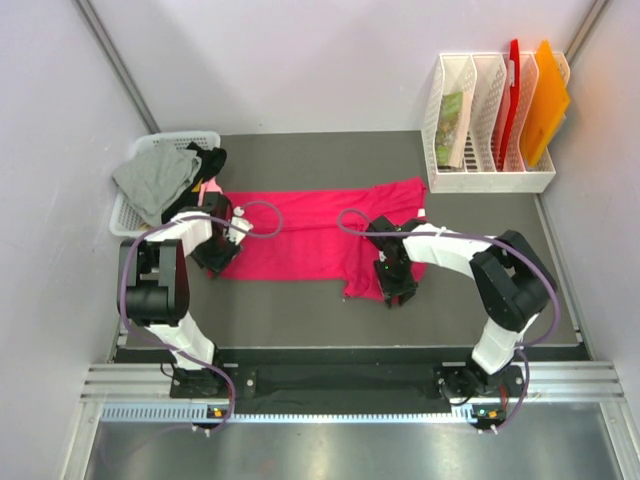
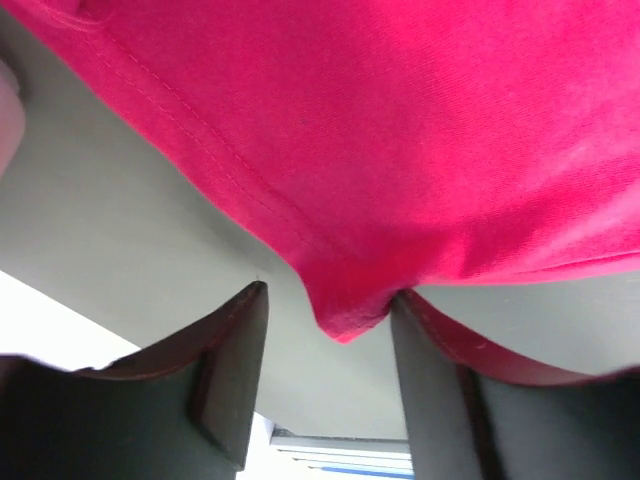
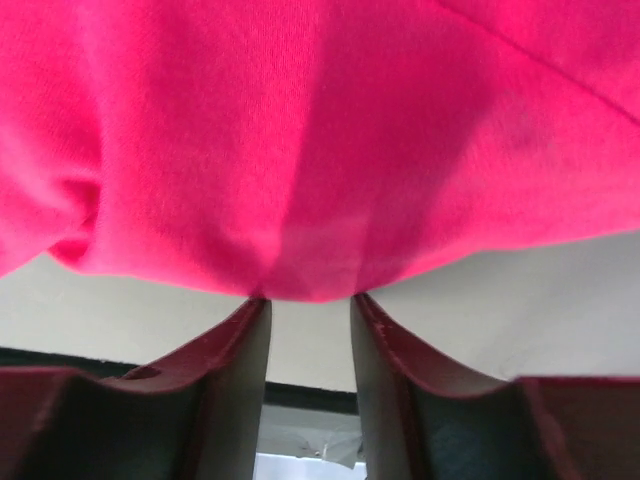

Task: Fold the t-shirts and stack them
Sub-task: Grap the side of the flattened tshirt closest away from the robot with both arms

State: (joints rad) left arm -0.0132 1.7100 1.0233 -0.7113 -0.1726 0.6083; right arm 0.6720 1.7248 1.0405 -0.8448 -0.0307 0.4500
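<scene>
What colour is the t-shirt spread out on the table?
Crimson-red t-shirt, clearest from the top external view.

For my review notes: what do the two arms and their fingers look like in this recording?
Both the left arm and right arm have white link shells between bulky black joints, on black bases. A grey-purple cable loops loosely along each. The fingers are dark, flat-faced blocks tapering to the tips. No markings are readable.

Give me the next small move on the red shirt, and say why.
Probably close both sets of jaws: the left gripper and right gripper stand open at the near edge of the red t-shirt, cloth at their tips, not yet pinched.
</scene>
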